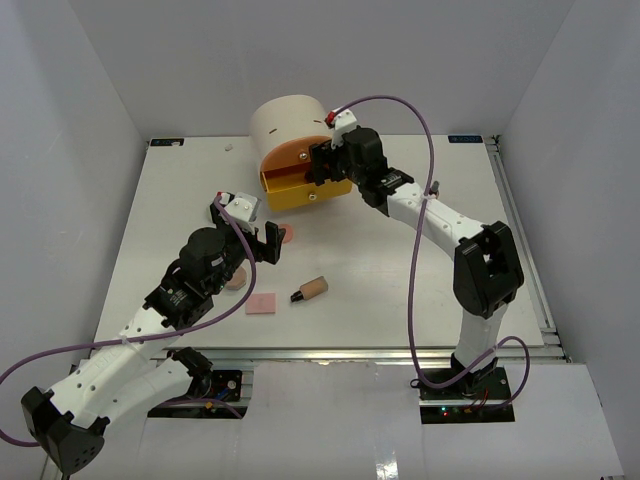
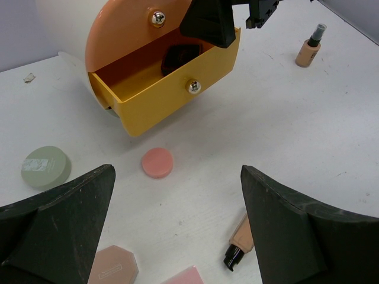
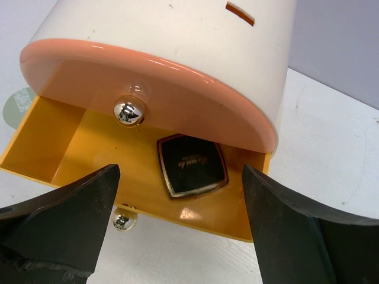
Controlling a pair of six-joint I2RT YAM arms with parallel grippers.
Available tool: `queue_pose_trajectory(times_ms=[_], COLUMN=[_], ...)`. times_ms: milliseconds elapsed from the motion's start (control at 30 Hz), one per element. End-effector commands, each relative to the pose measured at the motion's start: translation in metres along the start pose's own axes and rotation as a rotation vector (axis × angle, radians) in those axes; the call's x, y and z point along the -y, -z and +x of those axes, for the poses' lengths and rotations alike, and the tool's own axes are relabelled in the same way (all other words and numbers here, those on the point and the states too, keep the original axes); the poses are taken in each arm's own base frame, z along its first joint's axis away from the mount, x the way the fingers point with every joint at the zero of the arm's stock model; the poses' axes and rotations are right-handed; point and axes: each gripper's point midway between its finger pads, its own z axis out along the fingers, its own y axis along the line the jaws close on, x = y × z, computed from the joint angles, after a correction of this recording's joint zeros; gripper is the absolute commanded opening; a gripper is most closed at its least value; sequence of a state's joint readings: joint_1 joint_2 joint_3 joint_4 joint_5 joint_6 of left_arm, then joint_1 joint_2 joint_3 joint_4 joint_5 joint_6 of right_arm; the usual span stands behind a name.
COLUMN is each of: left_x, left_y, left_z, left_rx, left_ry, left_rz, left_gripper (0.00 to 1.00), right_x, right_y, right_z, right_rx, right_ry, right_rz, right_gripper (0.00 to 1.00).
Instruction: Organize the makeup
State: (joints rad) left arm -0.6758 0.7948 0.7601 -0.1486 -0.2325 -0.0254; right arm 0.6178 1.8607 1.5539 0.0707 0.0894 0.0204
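Directly below the right gripper [image 3: 179, 170], jaws wide and empty, the black square compact [image 3: 190, 164] lies flat in the open yellow drawer [image 3: 59, 148]. The left gripper [image 2: 176, 170] is spread wide, holding nothing; a pink round compact [image 2: 157, 162] lies on the table [image 2: 296, 130] below it.

The black square compact [image 3: 190, 165] has rounded corners, a gilt edge and faint lettering. It lies flat in the open yellow drawer [image 3: 53, 155], straight ahead of the right gripper [image 3: 180, 177], between its spread fingers and apart from both.

Just ahead of the left gripper [image 2: 176, 177] a pink round compact [image 2: 157, 163] lies flat. Outside its left finger sits a sage-green round compact [image 2: 45, 167] with a pale label. Closer under this gripper lie three pieces: a pink octagonal compact [image 2: 112, 267], a pink rectangular compact [image 2: 186, 277] and a tan black-capped bottle [image 2: 240, 242] on its side. Far ahead to the right a second tan bottle [image 2: 311, 47] stands upright.
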Motion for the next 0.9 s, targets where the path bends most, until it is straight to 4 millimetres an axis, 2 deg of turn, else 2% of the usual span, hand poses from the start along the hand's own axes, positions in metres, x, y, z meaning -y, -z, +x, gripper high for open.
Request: queue_pose_trajectory(times_ms=[0,33,67,133,167,233,300,367,400,433,500,567,733,867], left_x=[-0.004,-0.003,-0.002,0.0,0.001,0.001,0.004,0.001,0.001,0.002,0.007,-0.001,-0.014,-0.026], left_y=[-0.001,-0.002,-0.003,-0.005,-0.008,-0.012,-0.022,-0.031,-0.037,-0.045,-0.053,-0.065,-0.085,-0.098], left_z=[-0.001,0.0,0.001,0.005,0.008,0.013,0.025,0.035,0.042,0.053,0.067,0.087,0.124,0.143], left_rx=[0.014,0.012,0.009,-0.005,-0.017,-0.039,-0.091,-0.138,-0.166,-0.211,-0.273,-0.344,-0.464,-0.477], left_ry=[0.0,0.001,0.002,0.012,0.02,0.045,0.078,0.131,0.15,0.189,0.249,0.315,0.389,0.397], left_rz=[-0.016,-0.014,-0.008,0.003,0.009,0.008,0.032,0.044,0.06,0.072,0.118,0.09,-0.014,-0.094], left_gripper=[0.98,0.98,0.98,0.98,0.98,0.98,0.98,0.98,0.98,0.98,0.97,0.97,0.97,0.97], right_x=[0.0,-0.007,-0.022,-0.033,-0.048,-0.055,-0.052,-0.045,-0.043,-0.042,-0.04,-0.041,-0.029,-0.03], right_y=[0.023,0.027,0.035,0.055,0.07,0.103,0.125,0.148,0.157,0.162,0.181,0.196,0.213,0.218], right_z=[-0.042,-0.045,-0.049,-0.044,-0.04,-0.039,-0.023,-0.019,-0.012,0.006,0.012,0.025,0.014,0.013], right_rx=[0.094,0.092,0.09,0.072,0.085,0.113,0.104,0.122,0.12,0.095,0.117,0.134,0.221,0.229], right_ry=[-0.002,0.023,0.068,0.192,0.237,0.244,0.218,0.216,0.215,0.198,0.215,0.208,0.201,0.19], right_rz=[-0.045,-0.105,-0.218,-0.38,-0.522,-0.713,-0.798,-0.826,-0.837,-0.841,-0.833,-0.843,-0.82,-0.838], right_gripper=[0.9,0.9,0.9,0.9,0.9,0.9,0.9,0.9,0.9,0.9,0.9,0.9,0.9,0.9])
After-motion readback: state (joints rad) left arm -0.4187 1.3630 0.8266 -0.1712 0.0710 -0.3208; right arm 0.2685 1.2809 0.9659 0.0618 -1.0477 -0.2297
